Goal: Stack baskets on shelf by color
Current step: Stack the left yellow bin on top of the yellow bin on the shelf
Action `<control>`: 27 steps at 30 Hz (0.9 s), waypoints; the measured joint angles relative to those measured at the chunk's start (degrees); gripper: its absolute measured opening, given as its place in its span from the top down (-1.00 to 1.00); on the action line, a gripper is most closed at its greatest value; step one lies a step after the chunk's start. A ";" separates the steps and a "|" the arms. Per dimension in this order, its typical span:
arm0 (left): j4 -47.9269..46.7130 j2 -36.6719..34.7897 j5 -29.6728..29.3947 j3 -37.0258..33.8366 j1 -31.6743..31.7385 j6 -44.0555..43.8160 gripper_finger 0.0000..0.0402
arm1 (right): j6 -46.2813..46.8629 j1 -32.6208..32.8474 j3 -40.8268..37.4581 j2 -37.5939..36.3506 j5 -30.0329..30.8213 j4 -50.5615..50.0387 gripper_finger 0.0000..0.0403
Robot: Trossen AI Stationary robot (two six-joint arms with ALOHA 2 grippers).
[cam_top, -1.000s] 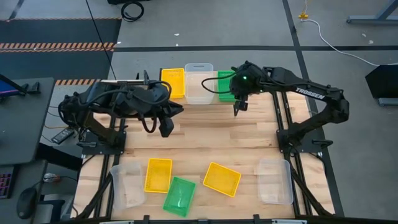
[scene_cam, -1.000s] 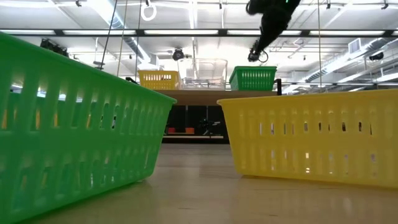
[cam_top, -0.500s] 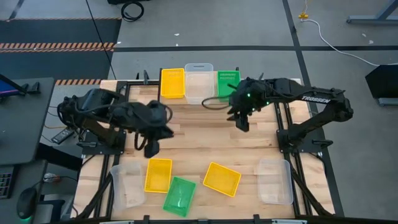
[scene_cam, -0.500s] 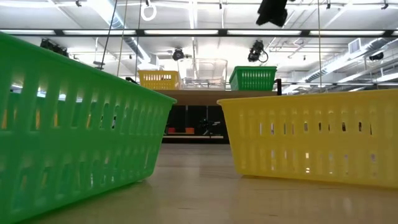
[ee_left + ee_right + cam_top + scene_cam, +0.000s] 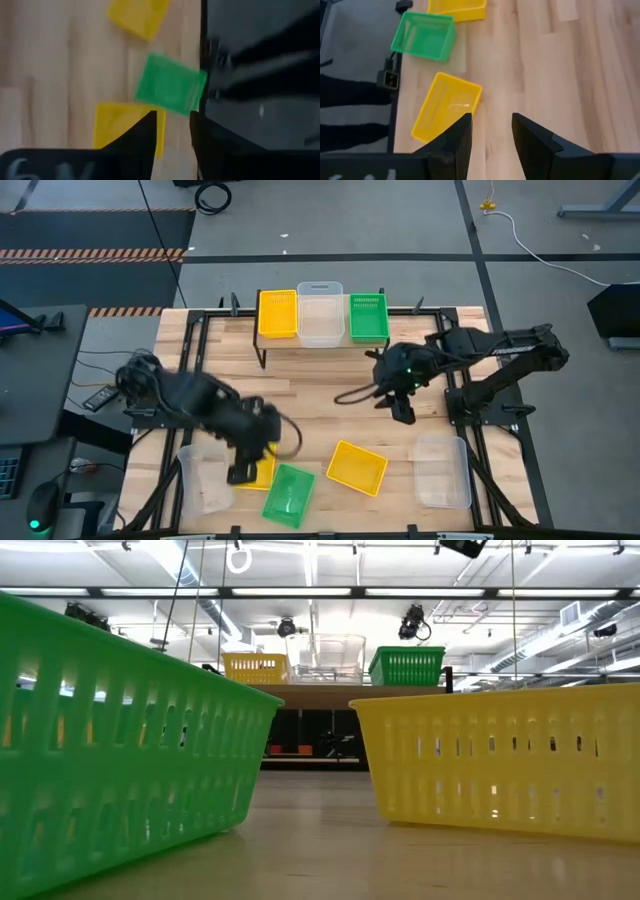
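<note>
The shelf (image 5: 318,340) stands at the table's far edge and bears one yellow basket (image 5: 278,313), one clear basket (image 5: 320,313) and one green basket (image 5: 368,318) side by side. On the table near the front lie a clear basket (image 5: 205,477), a yellow basket (image 5: 258,470), a green basket (image 5: 288,495), another yellow basket (image 5: 357,467) and a clear basket (image 5: 441,470). My left gripper (image 5: 240,470) is open and empty above the near-left yellow basket (image 5: 120,127). My right gripper (image 5: 403,412) is open and empty above the bare table, right of centre.
In the low view the near green basket (image 5: 120,740) and yellow basket (image 5: 500,760) fill the foreground, and the shelf (image 5: 350,690) shows behind them. Black frame rails run along the table's sides (image 5: 455,380). Bare wood lies between the shelf and the near baskets.
My left gripper has gone from beside the shelf toward the table's near edge and now hangs over the near-left yellow basket. My right gripper has drawn back from the shelf's green basket toward the near edge, to over the middle of the table. The baskets have stayed put.
</note>
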 joint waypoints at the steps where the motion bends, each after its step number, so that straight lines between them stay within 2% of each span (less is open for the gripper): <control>1: -0.64 1.06 0.49 -0.06 -0.93 -0.08 0.31 | 0.00 0.70 0.00 0.00 0.10 -0.01 0.28; 6: 0.46 4.90 0.95 -3.49 -5.05 -1.68 0.12 | 1.28 3.59 0.00 0.01 1.71 -0.03 0.28; 8: 0.44 5.42 0.69 -6.48 -6.77 -2.39 0.07 | 2.72 4.56 0.00 -0.01 1.72 -0.12 0.28; 11: 5.16 5.32 0.87 -12.35 -8.71 -4.97 0.02 | 2.97 6.25 0.00 -0.04 1.69 -0.47 0.28; 17: 18.31 5.23 1.60 -23.89 -12.34 -7.77 0.02 | 4.70 8.39 0.00 -0.04 1.92 -1.13 0.28; 27: 32.83 5.28 1.16 -44.55 -14.79 -8.99 0.00 | 18.46 12.77 0.00 -0.07 1.92 -1.24 0.28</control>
